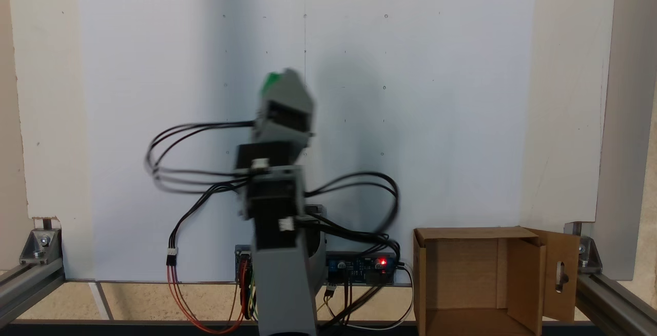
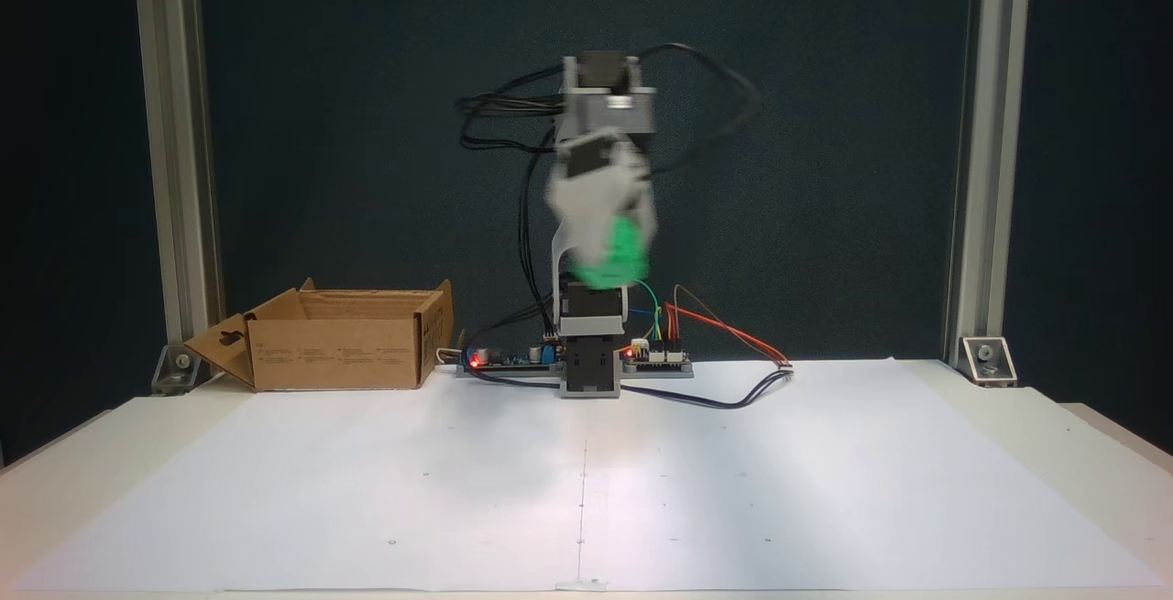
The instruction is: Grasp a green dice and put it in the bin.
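Aloft, the blurred grey tool (image 2: 612, 256) clamps the green dice (image 2: 616, 252) (rounded cube); corrugated cardboard bin (image 2: 339, 353) apart

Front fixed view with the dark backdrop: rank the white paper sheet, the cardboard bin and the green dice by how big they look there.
1. White paper sheet, covering most of the table.
2. Cardboard bin, far left, at the back.
3. Green dice, a motion-blurred green patch up at the fingers, so its outline is uncertain, yet clearly the smallest.

Dice (image 2: 616, 252) aloft, right of bin (image 2: 334, 364).
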Tool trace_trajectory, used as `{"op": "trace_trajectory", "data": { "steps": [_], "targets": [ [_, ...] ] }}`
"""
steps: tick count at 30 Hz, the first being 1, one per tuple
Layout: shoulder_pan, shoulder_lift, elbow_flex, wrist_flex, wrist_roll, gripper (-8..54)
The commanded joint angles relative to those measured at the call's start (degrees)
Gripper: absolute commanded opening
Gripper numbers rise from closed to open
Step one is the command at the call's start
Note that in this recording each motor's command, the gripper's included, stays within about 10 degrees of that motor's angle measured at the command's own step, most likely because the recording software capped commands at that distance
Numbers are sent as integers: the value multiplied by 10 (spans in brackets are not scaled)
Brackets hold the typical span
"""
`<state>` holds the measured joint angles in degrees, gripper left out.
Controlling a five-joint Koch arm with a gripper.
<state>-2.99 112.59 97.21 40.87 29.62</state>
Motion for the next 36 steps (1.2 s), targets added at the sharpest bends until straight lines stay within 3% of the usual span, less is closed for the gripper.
{"op": "trace_trajectory", "data": {
  "steps": [1, 9, 18, 25, 36],
  "targets": [
    [75, 16, -25, -33, -96, 117],
    [368, 12, -47, -47, -269, 117],
    [747, -70, -82, -41, -483, 117],
    [991, -145, -120, -33, -567, 117],
    [1070, -238, -120, -23, -661, 117]
  ]
}}
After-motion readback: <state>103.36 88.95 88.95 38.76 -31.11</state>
